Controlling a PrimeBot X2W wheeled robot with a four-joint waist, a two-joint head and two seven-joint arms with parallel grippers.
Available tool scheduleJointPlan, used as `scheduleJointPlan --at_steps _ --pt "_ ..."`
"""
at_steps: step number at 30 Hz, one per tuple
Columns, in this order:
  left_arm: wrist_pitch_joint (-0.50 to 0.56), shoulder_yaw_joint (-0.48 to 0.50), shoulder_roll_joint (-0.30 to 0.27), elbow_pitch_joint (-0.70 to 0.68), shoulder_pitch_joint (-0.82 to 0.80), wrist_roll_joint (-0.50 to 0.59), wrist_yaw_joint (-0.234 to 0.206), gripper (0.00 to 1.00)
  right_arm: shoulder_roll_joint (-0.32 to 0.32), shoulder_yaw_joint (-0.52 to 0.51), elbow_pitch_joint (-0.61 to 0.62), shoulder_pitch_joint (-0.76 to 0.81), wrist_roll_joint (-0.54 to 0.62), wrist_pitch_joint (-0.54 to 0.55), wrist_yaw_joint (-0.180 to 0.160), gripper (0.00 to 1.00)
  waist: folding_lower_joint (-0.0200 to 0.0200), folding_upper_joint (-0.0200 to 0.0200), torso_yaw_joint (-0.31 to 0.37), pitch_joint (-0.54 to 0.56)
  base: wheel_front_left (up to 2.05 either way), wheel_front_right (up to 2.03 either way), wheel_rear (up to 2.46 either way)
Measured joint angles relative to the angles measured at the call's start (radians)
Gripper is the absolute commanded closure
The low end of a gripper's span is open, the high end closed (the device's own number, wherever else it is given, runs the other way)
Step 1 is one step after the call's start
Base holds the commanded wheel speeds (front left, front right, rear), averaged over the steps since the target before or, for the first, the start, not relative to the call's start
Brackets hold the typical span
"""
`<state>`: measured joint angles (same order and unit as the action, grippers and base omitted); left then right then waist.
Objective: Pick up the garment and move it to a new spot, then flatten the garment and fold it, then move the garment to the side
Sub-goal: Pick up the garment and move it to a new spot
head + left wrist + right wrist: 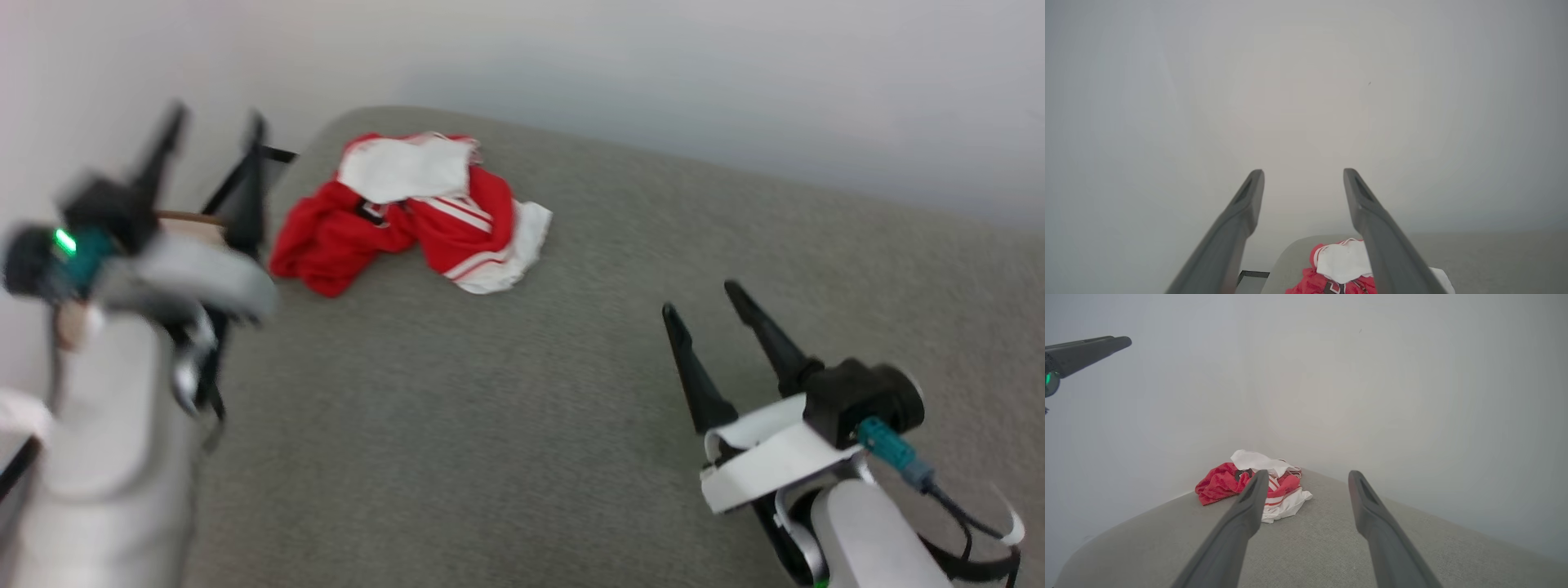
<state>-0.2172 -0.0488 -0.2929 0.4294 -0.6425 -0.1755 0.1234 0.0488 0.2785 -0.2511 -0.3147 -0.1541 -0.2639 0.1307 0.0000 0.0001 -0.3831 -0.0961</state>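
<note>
One garment (408, 214) — crumpled, shape hidden | left end effector (216, 117) — blurred

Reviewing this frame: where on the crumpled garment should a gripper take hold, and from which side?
Probably the bunched red fold at the near-left end of the garment, from above with the open left gripper, the closer one. That fold looks raised off the grey surface; the white edge on the right lies flat, harder to pinch.

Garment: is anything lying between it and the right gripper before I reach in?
Nothing visible. The garment lies crumpled near the far left corner of the grey surface, and only bare surface lies between it and the open right gripper. The open left gripper hangs to its left, outside that path.
</note>
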Motion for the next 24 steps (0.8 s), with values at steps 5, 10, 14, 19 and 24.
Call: scheduleJointPlan --at_steps 5,10,14,19,24 --pt "0.095 -0.025 -0.085 0.207 -0.213 -0.129 0.004 0.0 0.001 -0.005 0.024 -0.043 0.002 0.0 0.0 0.0 0.0 0.0 0.078 -0.07 0.0 0.0 0.0" --pt "0.249 -0.138 -0.197 0.377 -0.329 -0.277 0.005 0.0 0.002 -0.005 0.036 -0.045 -0.008 0.0 0.0 0.0 0.0 0.0 0.18 -0.148 0.0 0.0 0.0" --pt "0.426 -0.243 -0.253 0.437 -0.364 -0.414 0.007 0.0 0.003 0.003 0.047 -0.046 -0.015 0.0 0.0 0.0 0.0 0.0 0.256 -0.2 0.0 0.0 0.0" --pt "0.675 -0.303 -0.321 0.475 -0.381 -0.611 0.007 0.0 0.003 0.029 0.072 -0.072 -0.018 0.0 0.0 0.0 0.0 0.0 0.334 -0.257 0.0 0.0 0.0" --pt "0.779 -0.348 -0.406 0.495 -0.403 -0.713 0.007 0.0 0.002 0.049 0.108 -0.092 -0.017 0.0 0.0 0.0 0.0 0.0 0.394 -0.318 0.0 0.0 0.0"
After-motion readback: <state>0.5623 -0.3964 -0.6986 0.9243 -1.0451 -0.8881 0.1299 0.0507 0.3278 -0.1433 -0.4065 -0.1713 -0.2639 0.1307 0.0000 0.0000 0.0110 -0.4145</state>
